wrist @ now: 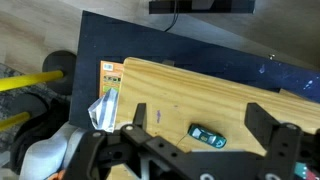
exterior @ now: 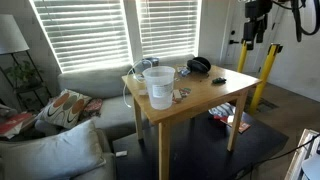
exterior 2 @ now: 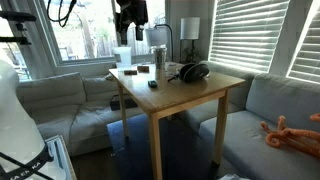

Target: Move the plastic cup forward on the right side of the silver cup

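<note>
The translucent whitish plastic cup (exterior: 158,86) stands on the wooden table (exterior: 205,100) near its left end; it also shows in an exterior view (exterior 2: 123,57). The smaller silver cup (exterior 2: 159,61) stands near it, partly hidden behind it in an exterior view (exterior: 150,64). My gripper (exterior 2: 132,35) hangs open and empty high above the table, far from both cups, and shows in an exterior view (exterior: 250,36). In the wrist view the open jaws (wrist: 200,115) frame the tabletop (wrist: 170,90) and a small teal toy car (wrist: 207,137). No cup shows in the wrist view.
Black headphones (exterior: 198,65) lie at the table's back, also in an exterior view (exterior 2: 190,72). The toy car (exterior 2: 152,84) lies mid-table. A grey sofa (exterior: 90,85) runs behind, with a lamp (exterior 2: 188,30) and yellow posts (exterior: 266,70) nearby.
</note>
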You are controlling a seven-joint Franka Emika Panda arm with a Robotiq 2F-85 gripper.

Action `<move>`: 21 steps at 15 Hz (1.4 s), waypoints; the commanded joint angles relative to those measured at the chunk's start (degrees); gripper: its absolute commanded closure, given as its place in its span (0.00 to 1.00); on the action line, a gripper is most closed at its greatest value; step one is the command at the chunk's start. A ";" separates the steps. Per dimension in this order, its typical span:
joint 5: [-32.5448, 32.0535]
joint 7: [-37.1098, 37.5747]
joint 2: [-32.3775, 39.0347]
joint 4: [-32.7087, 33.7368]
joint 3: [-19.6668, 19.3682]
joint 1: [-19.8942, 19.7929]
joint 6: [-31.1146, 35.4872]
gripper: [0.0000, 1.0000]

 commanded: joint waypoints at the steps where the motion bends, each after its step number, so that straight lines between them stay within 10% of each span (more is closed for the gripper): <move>1: -0.29 0.35 0.08 0.18 -0.62 0.85 -0.23 0.00; 15: -0.29 0.35 0.08 0.18 -0.62 0.85 -0.23 0.00; 21: 0.88 1.46 2.89 4.98 6.70 7.66 2.06 0.00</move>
